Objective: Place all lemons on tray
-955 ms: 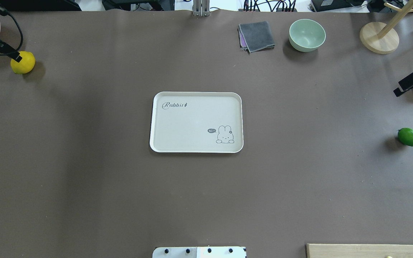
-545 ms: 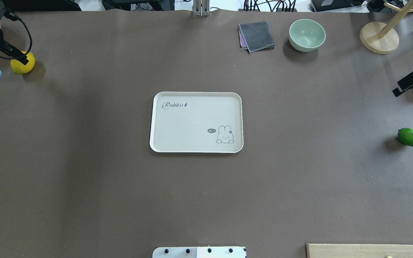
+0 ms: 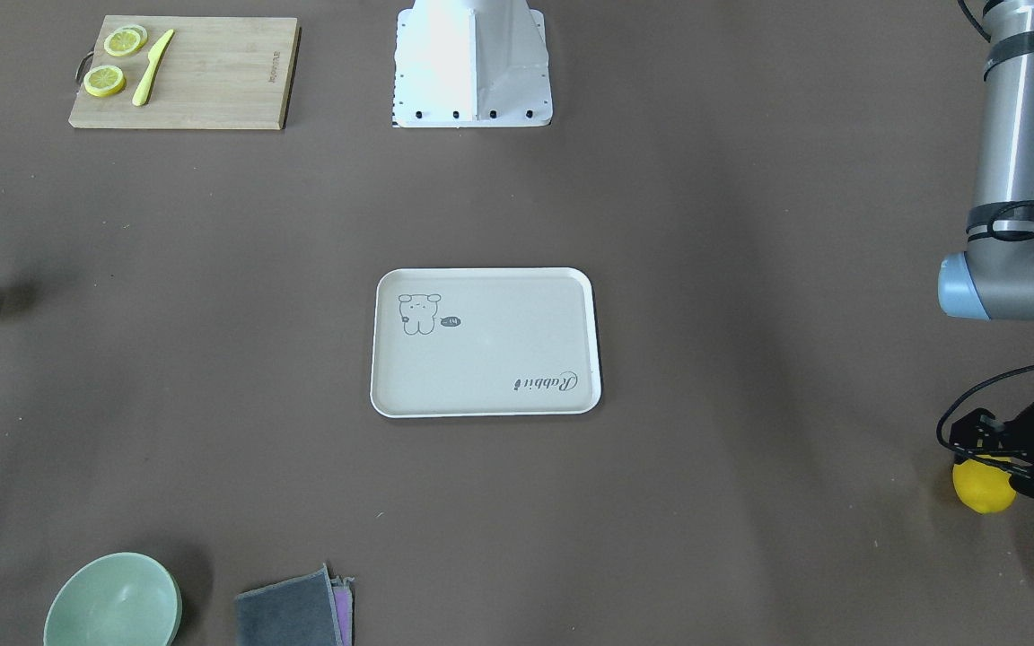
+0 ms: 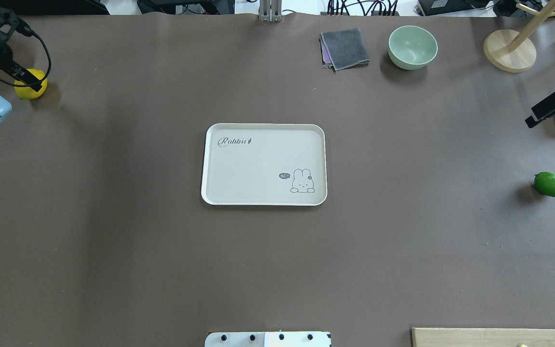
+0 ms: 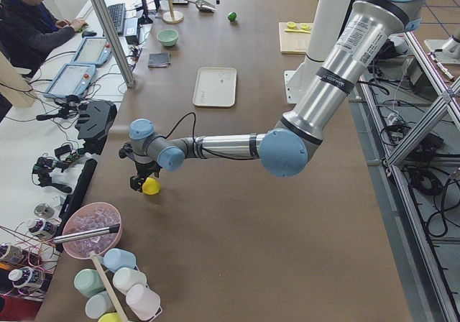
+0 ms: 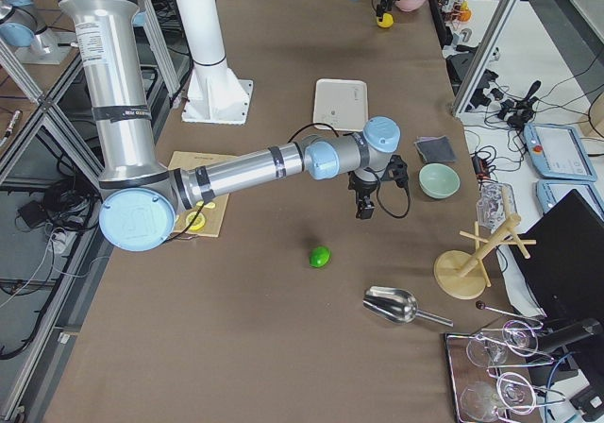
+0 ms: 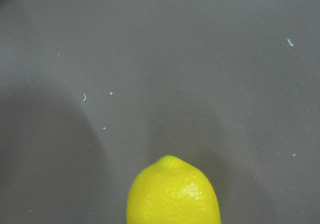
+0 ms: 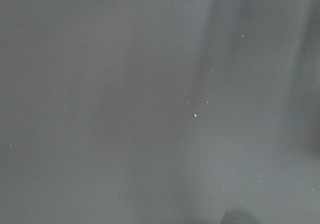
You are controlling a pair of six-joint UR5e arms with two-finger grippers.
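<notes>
Brown table covering (image 4: 113, 250), faint scuffs. Tray (image 4: 239, 164) at centre. Green bowl (image 4: 412, 46) and folded grey cloth (image 4: 345, 48) lie beyond tray's far right corner. Left gripper (image 4: 27, 78) far to tray's left, low over the yellow lemon (image 4: 31, 91); jaws wide open. Right gripper (image 4: 535, 115) far to tray's right, above bare table; jaw state unclear. Yellow lemon on table, well off tray. Green lemon (image 4: 550, 184) on table, far right of tray, apart from right gripper.
</notes>
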